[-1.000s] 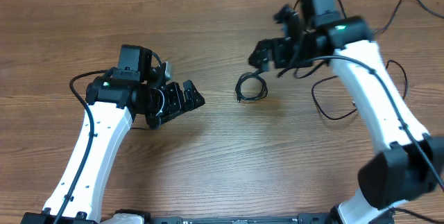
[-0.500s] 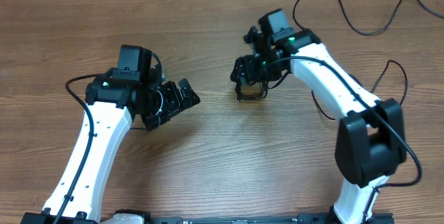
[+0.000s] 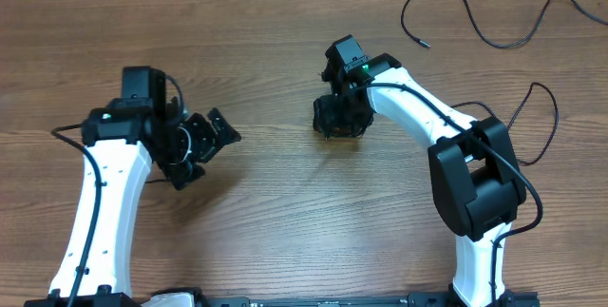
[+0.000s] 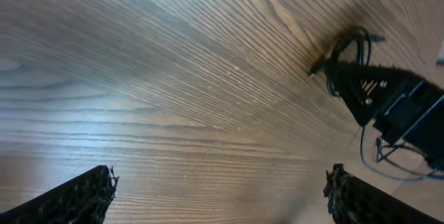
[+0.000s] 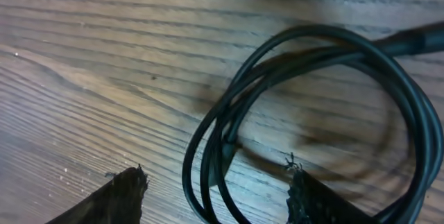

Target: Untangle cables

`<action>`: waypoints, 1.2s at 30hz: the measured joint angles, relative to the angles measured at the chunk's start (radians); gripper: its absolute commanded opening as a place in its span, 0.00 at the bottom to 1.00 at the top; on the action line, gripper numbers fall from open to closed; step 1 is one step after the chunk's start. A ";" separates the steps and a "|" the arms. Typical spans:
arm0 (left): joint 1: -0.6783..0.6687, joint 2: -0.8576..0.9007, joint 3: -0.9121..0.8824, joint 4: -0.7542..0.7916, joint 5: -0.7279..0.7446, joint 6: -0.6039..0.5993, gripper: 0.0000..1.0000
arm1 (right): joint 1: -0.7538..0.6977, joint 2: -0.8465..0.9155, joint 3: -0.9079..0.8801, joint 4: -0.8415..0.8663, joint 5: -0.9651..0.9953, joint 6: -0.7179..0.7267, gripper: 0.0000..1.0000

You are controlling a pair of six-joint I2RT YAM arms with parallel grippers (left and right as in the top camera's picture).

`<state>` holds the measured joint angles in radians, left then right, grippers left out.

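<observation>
- right gripper [image 5: 214,177]: pointed down at the table, jaws roughly half apart, nothing clamped. One fingertip [image 5: 128,193] sits outside the coil's ring, the other inside it.
- coil [image 5: 229,123]: small bundle of thin black cable, flat on the wood directly under the right gripper. Its near arc runs between the two fingers with a gap on each side.
- right arm [image 3: 418,107]: stretched far out from its base, wrist tipped down over the coil.
- left gripper [image 4: 220,186]: jaws at full spread, empty, held high and angled across the wood. The coil and right gripper lie ahead of it and off to the right in its wrist view, well apart from it.
- left arm [image 3: 100,202]: rises from its base, wrist turned toward the centre.
- loose cable [image 3: 503,47]: well beyond the right gripper, snaking along the far side, with a small plug end [image 3: 424,44] nearest the gripper.
- second cable [image 3: 555,107]: thin loop just beside the right arm's elbow.
- table [image 3: 285,231]: brown wood-grain top, fills every view.
- Hidden or unclear: from overhead the right gripper covers nearly all of the coil. The right wrist view crops the coil's right and bottom edges. The left wrist view is soft, showing the coil as a dark loop partly behind the right gripper. The loose cable runs off the frame's top right.
</observation>
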<state>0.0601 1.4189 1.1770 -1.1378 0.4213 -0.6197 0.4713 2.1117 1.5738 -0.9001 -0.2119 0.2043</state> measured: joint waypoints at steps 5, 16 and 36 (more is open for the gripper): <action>0.016 0.000 0.000 -0.006 -0.004 0.000 1.00 | 0.037 0.001 -0.011 0.011 0.001 0.005 0.55; 0.016 0.000 0.000 -0.013 -0.004 0.001 1.00 | 0.153 0.001 -0.072 0.110 -0.029 0.067 0.33; 0.016 0.000 0.000 -0.014 -0.004 0.001 1.00 | 0.183 0.008 0.172 0.122 -0.296 0.093 0.60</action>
<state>0.0757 1.4189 1.1767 -1.1522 0.4171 -0.6189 0.6540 2.1193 1.7458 -0.7776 -0.5083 0.2974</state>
